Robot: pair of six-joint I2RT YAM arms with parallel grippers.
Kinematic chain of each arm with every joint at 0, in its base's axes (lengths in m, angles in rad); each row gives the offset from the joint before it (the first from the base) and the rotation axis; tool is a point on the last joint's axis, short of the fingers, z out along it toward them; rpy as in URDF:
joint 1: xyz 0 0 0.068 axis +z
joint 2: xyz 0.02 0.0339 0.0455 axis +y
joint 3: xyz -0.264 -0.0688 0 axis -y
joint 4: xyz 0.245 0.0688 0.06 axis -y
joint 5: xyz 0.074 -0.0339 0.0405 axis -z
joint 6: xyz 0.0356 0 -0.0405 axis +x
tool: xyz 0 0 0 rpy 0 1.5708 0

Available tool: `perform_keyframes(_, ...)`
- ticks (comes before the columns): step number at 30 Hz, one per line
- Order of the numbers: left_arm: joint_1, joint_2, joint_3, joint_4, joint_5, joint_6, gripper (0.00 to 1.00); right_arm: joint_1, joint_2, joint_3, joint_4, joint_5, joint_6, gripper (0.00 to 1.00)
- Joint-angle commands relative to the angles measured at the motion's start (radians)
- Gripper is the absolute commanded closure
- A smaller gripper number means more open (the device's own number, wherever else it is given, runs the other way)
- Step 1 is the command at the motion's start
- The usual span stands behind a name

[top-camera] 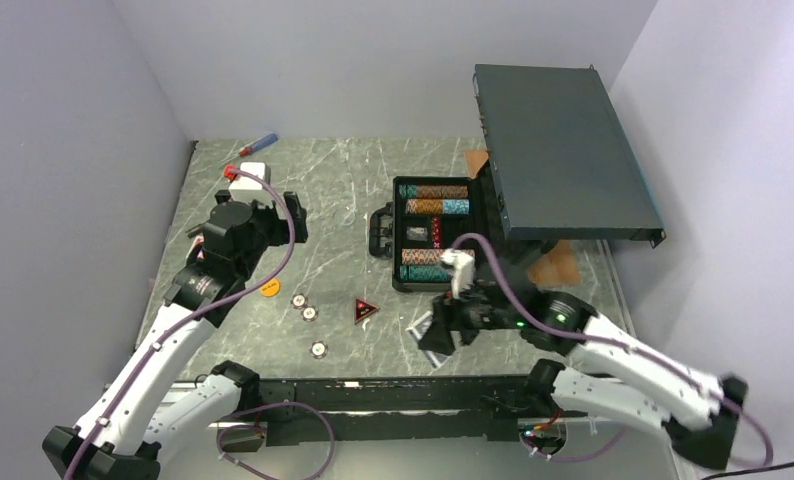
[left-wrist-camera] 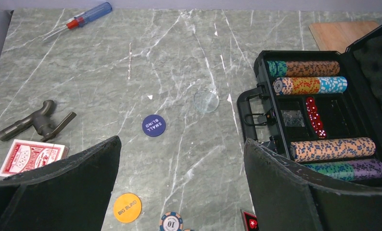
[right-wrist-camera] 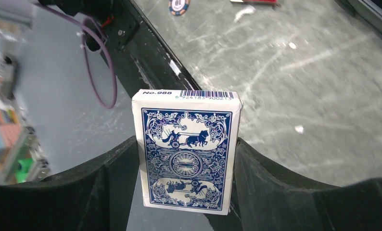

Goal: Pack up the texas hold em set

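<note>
Chip rows [left-wrist-camera: 331,148] fill the case [left-wrist-camera: 262,77]. The right hand [right-wrist-camera: 185,161] grips the blue deck [right-wrist-camera: 186,144]; beneath the open left hand [left-wrist-camera: 182,144], red deck [left-wrist-camera: 31,156], buttons [left-wrist-camera: 154,125] and loose chips [left-wrist-camera: 171,222] lie unpacked.

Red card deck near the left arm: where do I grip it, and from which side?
Come straight down: the red card deck lies flat on the table, so only its thin edges can be pinched. Span its two long edges with the open left gripper, probably turned so no finger lands on the dark metal tool lying close beside it.
</note>
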Motion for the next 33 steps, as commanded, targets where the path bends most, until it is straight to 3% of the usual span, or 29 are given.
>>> perform_keyframes(1, 0.008, -0.002, 0.043, 0.009, -0.026, -0.003, 0.01, 0.255, 0.291, 0.233, 0.115, 0.503, -0.004, 1.0)
perform_keyframes(6, 0.009, -0.039, 0.027, 0.018, -0.068, -0.001, 0.01, 0.239, 0.726, 0.582, -0.057, 0.864, -0.051, 1.0)
perform_keyframes(12, 0.009, -0.095, -0.002, 0.041, -0.126, 0.0, 0.01, 0.059, 1.081, 0.949, -0.295, 1.06, -0.127, 1.0)
perform_keyframes(19, 0.009, -0.094, -0.001, 0.047, -0.098, -0.006, 0.01, -0.125, 1.362, 1.158, -0.457, 1.059, -0.248, 1.0)
perform_keyframes(33, 0.006, -0.054, 0.005, 0.041, -0.07, -0.008, 0.01, -0.244, 1.55, 1.298, -0.451, 1.042, -0.187, 1.0)
